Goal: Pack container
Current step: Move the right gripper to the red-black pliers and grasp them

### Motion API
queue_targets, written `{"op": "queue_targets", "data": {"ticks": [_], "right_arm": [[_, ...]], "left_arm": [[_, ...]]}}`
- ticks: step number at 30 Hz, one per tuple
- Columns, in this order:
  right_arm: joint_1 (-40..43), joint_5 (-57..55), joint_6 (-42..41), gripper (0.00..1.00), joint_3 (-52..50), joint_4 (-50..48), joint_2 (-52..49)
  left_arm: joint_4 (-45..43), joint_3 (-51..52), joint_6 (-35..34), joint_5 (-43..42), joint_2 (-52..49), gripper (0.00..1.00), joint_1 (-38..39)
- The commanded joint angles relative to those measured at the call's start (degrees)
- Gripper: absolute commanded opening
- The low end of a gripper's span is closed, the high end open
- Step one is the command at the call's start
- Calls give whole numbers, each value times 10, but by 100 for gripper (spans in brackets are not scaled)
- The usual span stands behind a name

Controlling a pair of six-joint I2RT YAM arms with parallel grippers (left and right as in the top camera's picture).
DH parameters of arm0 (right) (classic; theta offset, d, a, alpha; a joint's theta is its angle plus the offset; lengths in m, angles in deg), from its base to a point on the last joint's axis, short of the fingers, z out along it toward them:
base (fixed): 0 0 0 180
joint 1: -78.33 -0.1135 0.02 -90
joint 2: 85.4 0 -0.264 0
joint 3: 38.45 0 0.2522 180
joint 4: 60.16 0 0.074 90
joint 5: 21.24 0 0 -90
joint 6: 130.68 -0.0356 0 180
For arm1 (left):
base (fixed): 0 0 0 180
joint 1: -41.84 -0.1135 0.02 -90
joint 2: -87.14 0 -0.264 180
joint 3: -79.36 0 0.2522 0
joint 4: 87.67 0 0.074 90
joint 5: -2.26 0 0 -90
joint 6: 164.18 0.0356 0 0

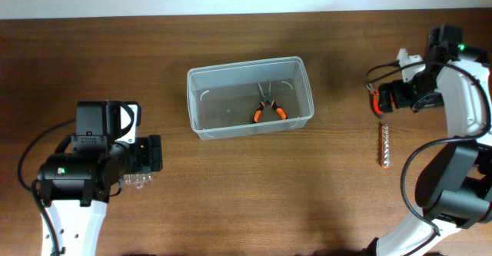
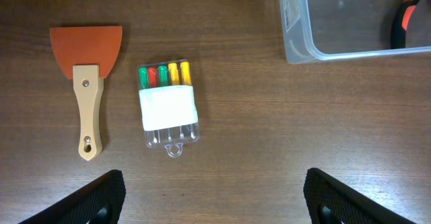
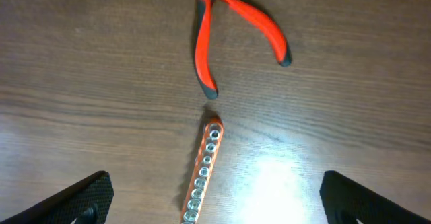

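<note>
The container (image 1: 250,97) sits on the brown worktop (image 1: 231,202) near its middle, long side running left to right, well apart from both arms. Inside it, toward its right half, lie orange pliers (image 1: 269,110) with black on the handles, flat on the bottom with the nose pointing far. The left hand (image 2: 212,202) hovers over the near left part of the worktop with its fingers (image 2: 101,197) spread wide and nothing between them. Below it lies a clear pack (image 2: 168,106) with a white label and five coloured tips, green, red, green, yellow and yellow. Just left of the pack, not touching it, lies a scraper (image 2: 87,83) with an orange blade and a pale wooden handle. In the left wrist view a rounded corner of the container shows at the upper right, well apart from the pack, with one handle of the orange pliers visible through its open top. The right hand (image 3: 217,205) hangs over the right side of the worktop, also spread wide and holding nothing. Under it lie red pliers (image 3: 232,29) with black handle tips, handles splayed. An orange rail (image 3: 202,177) carrying a row of small metal sockets lies just beside them. Its end is close to one handle tip, with a thin gap between. From overhead, the rail lies to the near side of the right hand, and the red pliers are mostly hidden by the arm.
</note>
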Motion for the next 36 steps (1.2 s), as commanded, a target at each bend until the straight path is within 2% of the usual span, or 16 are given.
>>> {"op": "queue_targets", "data": {"ticks": [1, 11, 36], "right_arm": [[-3, 19, 41, 99, -23, -21, 7], [-33, 17, 95, 99, -28, -49, -50], [-33, 17, 96, 99, -28, -115, -127]], "left_arm": [[0, 2, 9, 4, 3, 87, 3], [0, 2, 9, 4, 3, 87, 3], [1, 2, 9, 4, 3, 87, 3]]}}
